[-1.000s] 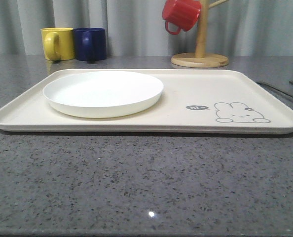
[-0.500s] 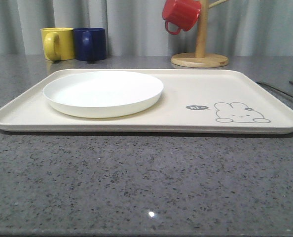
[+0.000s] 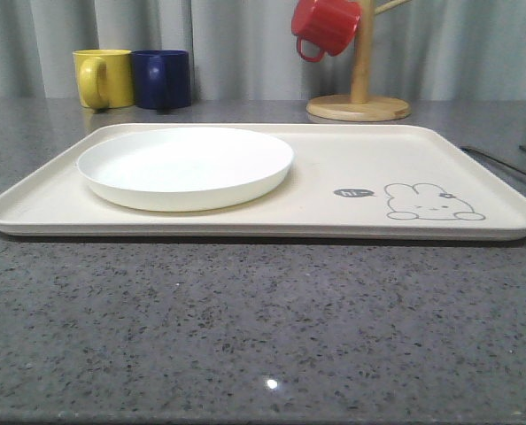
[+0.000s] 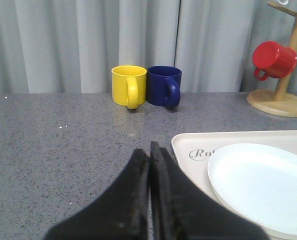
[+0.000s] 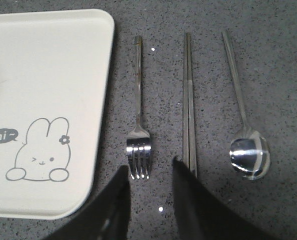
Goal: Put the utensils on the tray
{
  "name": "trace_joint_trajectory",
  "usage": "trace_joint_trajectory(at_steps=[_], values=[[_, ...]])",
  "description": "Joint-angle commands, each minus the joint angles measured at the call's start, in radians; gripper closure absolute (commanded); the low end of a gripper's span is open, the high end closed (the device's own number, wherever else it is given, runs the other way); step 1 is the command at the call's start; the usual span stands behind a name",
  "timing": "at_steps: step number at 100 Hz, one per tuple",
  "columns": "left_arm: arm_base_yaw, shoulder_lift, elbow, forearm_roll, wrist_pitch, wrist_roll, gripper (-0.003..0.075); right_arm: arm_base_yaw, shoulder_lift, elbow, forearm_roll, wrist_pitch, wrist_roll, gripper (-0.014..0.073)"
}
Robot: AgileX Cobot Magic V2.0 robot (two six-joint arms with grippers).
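Note:
The cream tray (image 3: 334, 164) with a rabbit drawing lies across the grey counter; its corner shows in the right wrist view (image 5: 48, 65) and left wrist view (image 4: 188, 145). Beside that corner three silver utensils lie side by side on the counter: a fork (image 5: 138, 105), a pair of chopsticks (image 5: 188, 100) and a spoon (image 5: 243, 125). My right gripper (image 5: 151, 167) hangs open well above the counter, holding nothing. My left gripper (image 4: 150, 150) is shut and empty, over bare counter beside the tray's other end. Thin utensil handles (image 3: 502, 161) show at the tray's right in the front view.
A round white plate (image 3: 185, 166) sits on the tray's left half. A yellow mug (image 3: 104, 78) and a blue mug (image 3: 163, 79) stand behind the tray at the left. A wooden mug tree (image 3: 360, 84) with a red mug (image 3: 323, 25) stands at the back right.

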Motion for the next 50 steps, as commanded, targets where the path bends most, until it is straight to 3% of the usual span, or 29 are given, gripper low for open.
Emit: trace_joint_trajectory(at_steps=[1, 50], values=[[0.003, 0.006, -0.027, -0.008, -0.078, -0.006, 0.0738, -0.006, 0.0, -0.036, 0.009, -0.048, -0.005, 0.0226], [0.003, 0.006, -0.027, -0.008, -0.078, -0.006, 0.0738, -0.001, 0.149, -0.098, 0.021, -0.013, -0.041, 0.0214]])
